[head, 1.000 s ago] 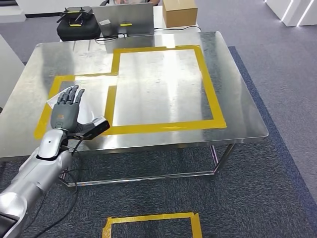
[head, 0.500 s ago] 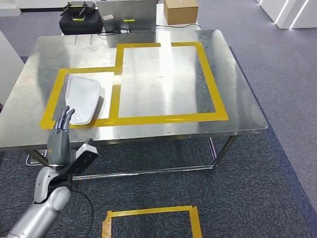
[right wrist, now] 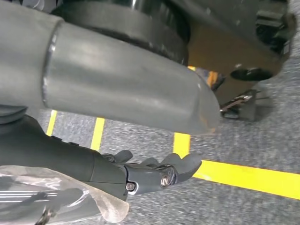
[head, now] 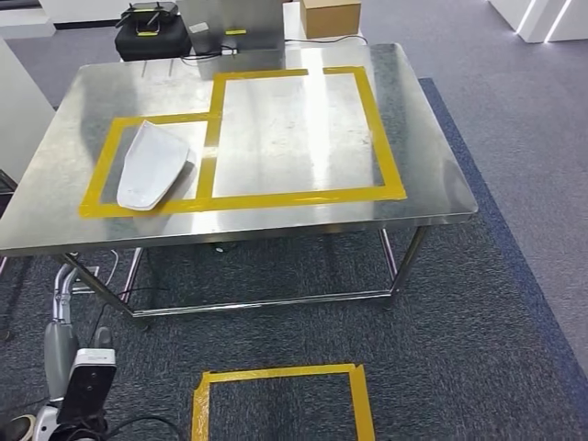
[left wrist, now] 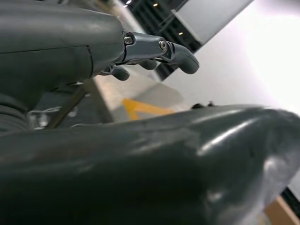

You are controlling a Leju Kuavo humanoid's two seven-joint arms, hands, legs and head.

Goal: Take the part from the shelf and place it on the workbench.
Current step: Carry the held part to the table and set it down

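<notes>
— Well, left side first?
— Left hand [head: 61, 323] low beside steel workbench [head: 430, 147], fingers apart, holding nothing.
— And the pale curved plastic part [head: 151, 167]?
— Lying inside smaller yellow tape frame [head: 104, 161] (flat on top).
— Right hand [right wrist: 155, 171]?
— Near floor, fingers loose, empty.

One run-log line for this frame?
part: white part on workbench, smaller yellow-taped box | left hand: empty | right hand: empty
</notes>
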